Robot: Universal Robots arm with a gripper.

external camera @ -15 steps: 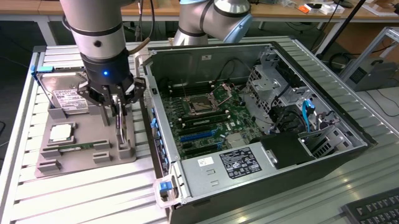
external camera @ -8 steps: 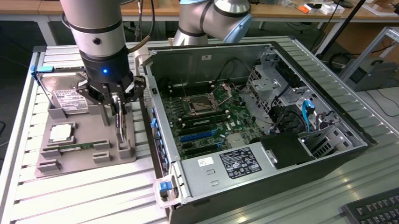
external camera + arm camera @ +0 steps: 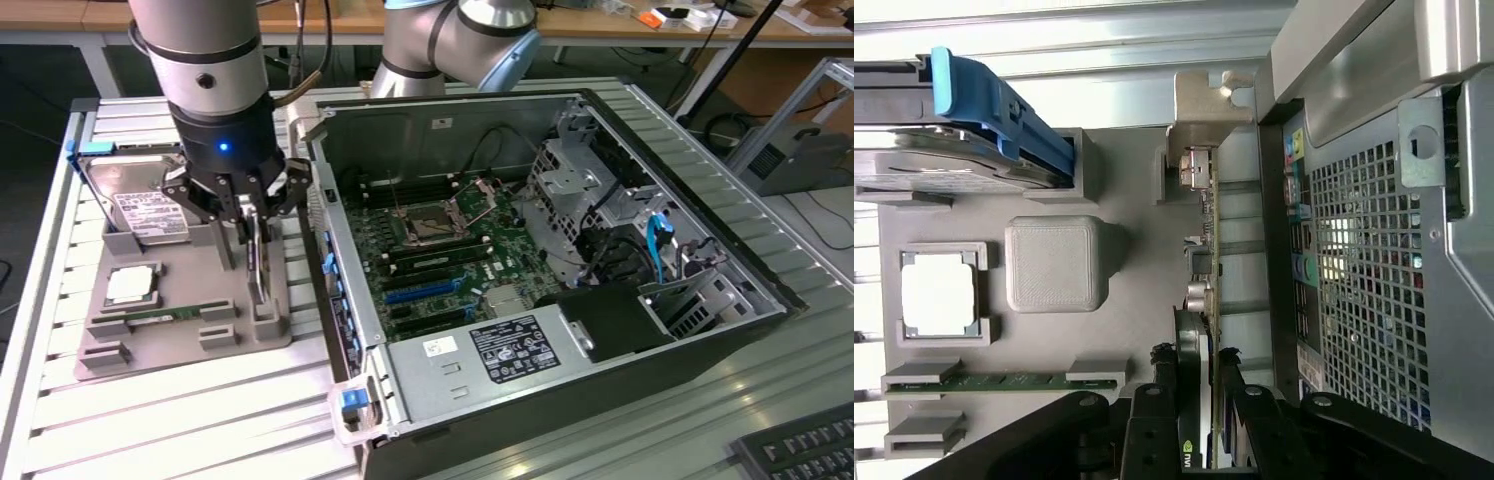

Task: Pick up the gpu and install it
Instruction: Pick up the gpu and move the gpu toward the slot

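On the tabletop (image 3: 174,425), a holder tray (image 3: 160,350) lies at the exterior view's left, just beside the computer case (image 3: 441,120) at its right. In the tray, the hard drive (image 3: 140,210) sits farthest back, the processor (image 3: 130,285) mid-tray, and the RAM stick (image 3: 154,318) nearer. The gpu (image 3: 1206,250) stands on edge along the case side, clamped in the end effector (image 3: 1197,400) above

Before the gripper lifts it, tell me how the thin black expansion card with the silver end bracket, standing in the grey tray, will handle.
The thin black gpu is probably stiff: a flat board with a silver metal bracket. Standing on its narrow edge in the grey tray, it would likely tip if nudged sideways. Its small exposed components look fragile.
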